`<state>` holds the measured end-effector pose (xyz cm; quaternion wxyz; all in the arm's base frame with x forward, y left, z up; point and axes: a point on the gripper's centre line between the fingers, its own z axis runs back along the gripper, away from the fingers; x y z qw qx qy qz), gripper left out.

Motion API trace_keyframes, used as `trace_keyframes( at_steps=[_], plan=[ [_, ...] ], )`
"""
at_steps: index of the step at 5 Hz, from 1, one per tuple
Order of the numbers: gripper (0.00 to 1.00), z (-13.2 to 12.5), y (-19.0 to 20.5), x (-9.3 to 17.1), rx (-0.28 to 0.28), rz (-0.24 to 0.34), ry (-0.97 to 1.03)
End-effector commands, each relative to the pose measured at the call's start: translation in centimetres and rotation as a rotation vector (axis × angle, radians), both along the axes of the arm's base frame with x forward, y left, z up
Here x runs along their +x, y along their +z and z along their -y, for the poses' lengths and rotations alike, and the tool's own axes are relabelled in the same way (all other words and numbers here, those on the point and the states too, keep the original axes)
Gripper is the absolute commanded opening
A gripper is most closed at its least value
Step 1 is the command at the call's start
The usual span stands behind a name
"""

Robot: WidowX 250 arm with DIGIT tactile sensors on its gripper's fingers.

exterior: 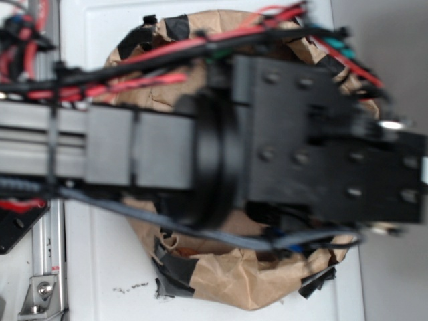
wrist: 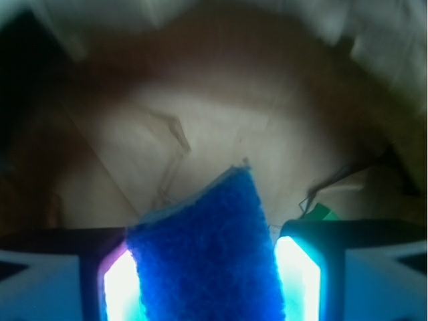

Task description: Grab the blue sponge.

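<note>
In the wrist view the blue sponge (wrist: pixel 204 254) fills the space between my two fingers. Its rough deep blue face is towards the camera and a lighter blue layer shows along its far edge. My gripper (wrist: pixel 210 281) is shut on it: the left pad (wrist: pixel 120 287) and the right pad (wrist: pixel 299 281) both touch its sides. The sponge looks raised above the blurred brown paper floor (wrist: pixel 221 134). In the exterior view the black arm (exterior: pixel 314 147) hides the gripper's fingers and the sponge.
A brown paper-lined, black-taped container (exterior: pixel 227 274) lies under the arm on a white table (exterior: pixel 100 267). A bit of a green block (wrist: pixel 323 212) shows beyond the right finger. Red and black cables (exterior: pixel 154 60) run along the arm. A metal rail (exterior: pixel 47 267) stands at the left.
</note>
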<state>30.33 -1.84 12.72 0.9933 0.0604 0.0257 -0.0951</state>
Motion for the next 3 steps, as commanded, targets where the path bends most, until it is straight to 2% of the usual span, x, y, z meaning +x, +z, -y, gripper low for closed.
trace_keyframes(
  at_steps=[1,2,3],
  plan=[
    [0.0,-0.9,2.3,-2.1,-0.058,0.115,0.009],
    [0.0,-2.2,4.0,-5.3,-0.123,0.127,0.044],
    [0.0,-2.8,5.2,-6.5,-0.104,0.138,0.073]
  ],
)
